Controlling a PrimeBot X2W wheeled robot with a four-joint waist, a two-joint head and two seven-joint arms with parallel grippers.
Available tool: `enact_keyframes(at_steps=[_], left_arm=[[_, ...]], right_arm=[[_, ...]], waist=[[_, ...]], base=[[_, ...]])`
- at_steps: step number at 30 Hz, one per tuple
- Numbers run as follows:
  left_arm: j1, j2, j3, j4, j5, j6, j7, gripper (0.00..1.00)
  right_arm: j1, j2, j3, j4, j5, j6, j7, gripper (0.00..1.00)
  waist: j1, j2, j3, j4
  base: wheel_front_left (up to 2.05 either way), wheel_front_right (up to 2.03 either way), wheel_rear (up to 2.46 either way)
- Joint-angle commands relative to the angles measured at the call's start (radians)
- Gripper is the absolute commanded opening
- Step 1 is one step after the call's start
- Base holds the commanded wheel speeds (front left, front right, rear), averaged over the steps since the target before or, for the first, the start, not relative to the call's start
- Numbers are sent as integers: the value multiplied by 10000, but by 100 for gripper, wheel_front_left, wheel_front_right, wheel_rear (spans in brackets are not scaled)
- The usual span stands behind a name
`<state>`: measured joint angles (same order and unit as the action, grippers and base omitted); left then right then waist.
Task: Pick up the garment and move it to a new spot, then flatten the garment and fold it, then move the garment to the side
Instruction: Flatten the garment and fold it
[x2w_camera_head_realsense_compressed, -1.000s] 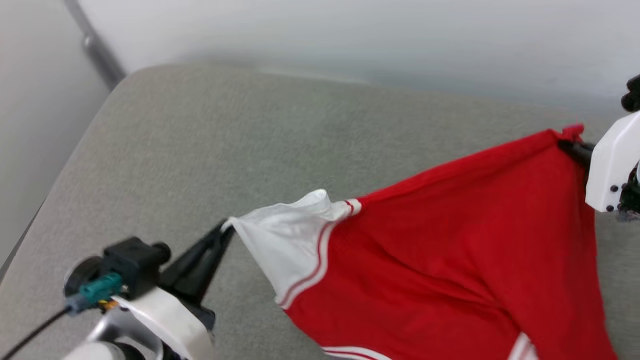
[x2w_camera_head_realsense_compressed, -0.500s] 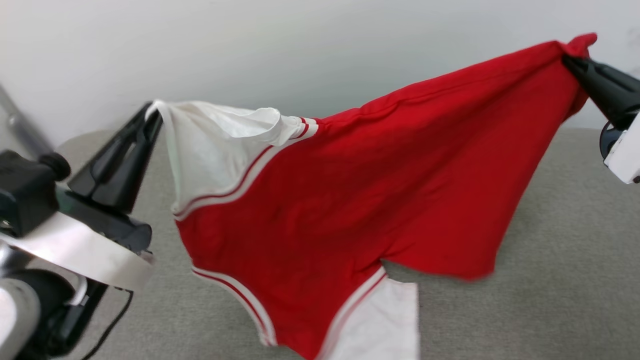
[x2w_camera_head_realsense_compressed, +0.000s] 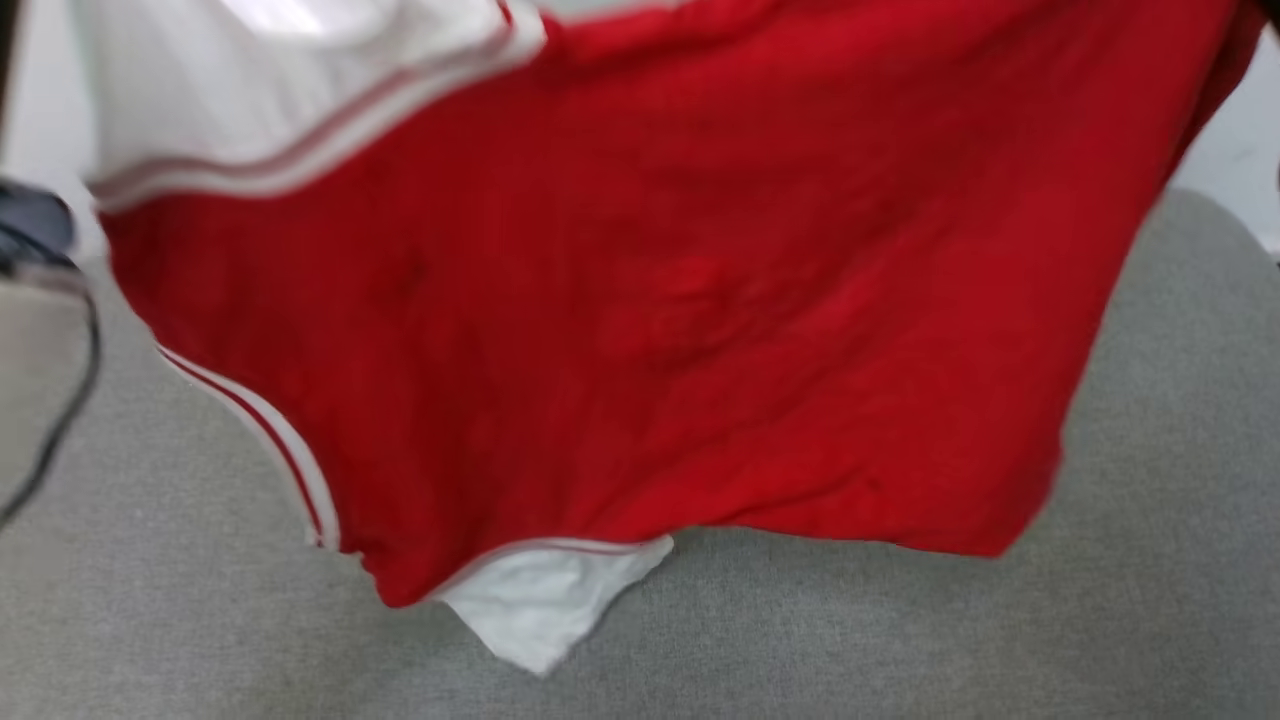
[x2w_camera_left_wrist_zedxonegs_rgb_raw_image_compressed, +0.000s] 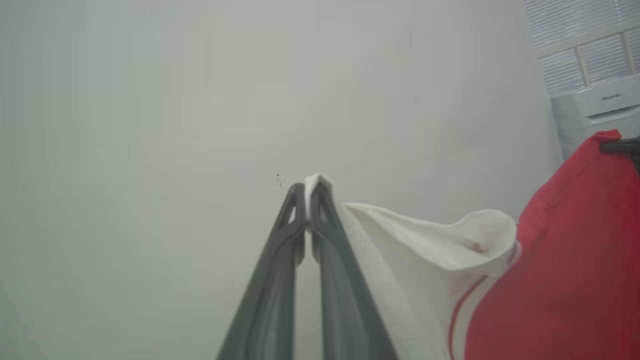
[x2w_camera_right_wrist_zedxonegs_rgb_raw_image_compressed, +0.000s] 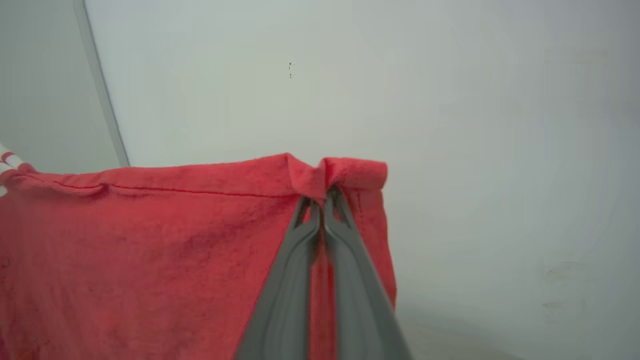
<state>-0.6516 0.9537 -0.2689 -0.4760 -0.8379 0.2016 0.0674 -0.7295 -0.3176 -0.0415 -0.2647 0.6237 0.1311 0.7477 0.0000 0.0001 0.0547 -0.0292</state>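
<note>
The garment (x2w_camera_head_realsense_compressed: 640, 290), a red shirt with white striped-trim sleeves, hangs stretched in the air above the grey cushion (x2w_camera_head_realsense_compressed: 900, 630), its lower white sleeve dangling close to the fabric surface. In the left wrist view my left gripper (x2w_camera_left_wrist_zedxonegs_rgb_raw_image_compressed: 306, 187) is shut on the edge of a white sleeve of the garment (x2w_camera_left_wrist_zedxonegs_rgb_raw_image_compressed: 425, 260). In the right wrist view my right gripper (x2w_camera_right_wrist_zedxonegs_rgb_raw_image_compressed: 320, 197) is shut on a bunched red corner of the garment (x2w_camera_right_wrist_zedxonegs_rgb_raw_image_compressed: 150, 240). The right gripper's dark fingertips (x2w_camera_left_wrist_zedxonegs_rgb_raw_image_compressed: 620, 146) also show at the far right of the left wrist view, pinching the red corner.
A pale wall (x2w_camera_right_wrist_zedxonegs_rgb_raw_image_compressed: 450, 100) stands close behind the raised shirt. A white appliance (x2w_camera_left_wrist_zedxonegs_rgb_raw_image_compressed: 595, 110) and a shuttered window sit at the far right of the left wrist view. A dark cable (x2w_camera_head_realsense_compressed: 60, 400) hangs at the left edge of the head view.
Both grippers have risen with the garment held between them, lifting it off the cushion and spreading it. The head camera has tilted too, and the shirt now hangs much closer to it.
</note>
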Motion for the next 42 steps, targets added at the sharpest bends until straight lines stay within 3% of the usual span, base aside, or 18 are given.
enact_keyframes(at_steps=[1,11,17,28,34,42], left_arm=[[-415,-53,119,158,-59,-87,-24,0],[-4828,-522,147,2887,28,-1428,30,0],[-8058,-1370,-141,5354,219,-2120,28,0],[-12243,-2826,-1102,9747,1590,-2948,-1402,0],[-12362,-3601,-1464,11372,1605,-3144,-2422,0],[-9823,-4080,-1967,11939,1184,-3294,-3227,0]], right_arm=[[-355,24,34,-97,-131,-7,-64,0],[-3197,231,134,926,-1096,-7,-1016,0],[-5377,471,243,2437,-1993,-7,-1586,0],[-8117,233,777,5816,-3133,-12,-3836,0],[-8499,551,1103,7275,-3536,-10,-5318,0],[-6862,1080,1731,8809,-3013,-7,-6744,0]], waist=[[0,-1,452,-119],[0,-1,2896,-117],[0,-1,4369,4],[0,-1,6038,368],[0,-1,6382,566],[0,-1,5851,590]], base=[[0,0,0],[0,0,0],[0,0,0],[0,0,0],[0,0,0],[0,0,0]])
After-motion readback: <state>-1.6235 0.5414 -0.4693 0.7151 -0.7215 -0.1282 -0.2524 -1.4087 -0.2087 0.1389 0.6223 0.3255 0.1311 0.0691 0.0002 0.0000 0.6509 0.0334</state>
